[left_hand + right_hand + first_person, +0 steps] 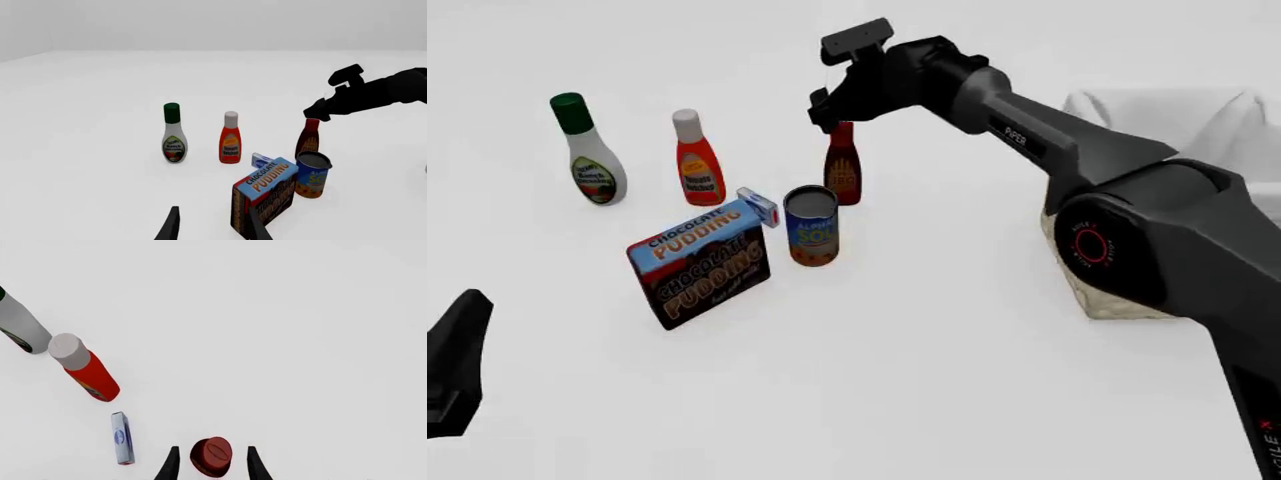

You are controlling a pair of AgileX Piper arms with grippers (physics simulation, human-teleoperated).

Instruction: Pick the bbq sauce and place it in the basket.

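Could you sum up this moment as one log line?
right pincer: open, straddling bbq sauce cap | left pincer: idle | basket: no bottle yet

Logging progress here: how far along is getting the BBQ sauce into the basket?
Early. The right gripper is open, fingers either side of the dark reddish-brown bbq sauce bottle's red cap, not closed. The bottle stands on the table. Gripping, lifting and carrying to the cloth-lined wicker basket remain.

In the front view, the black right arm (1121,200) covers much of the pale wicker basket with white cloth lining (1214,120), and the frame's right edge cuts it. The dark reddish-brown, red-capped bbq sauce bottle (843,172) has its cap hidden behind the right gripper (827,110). The bottle labels' small print is unreadable.
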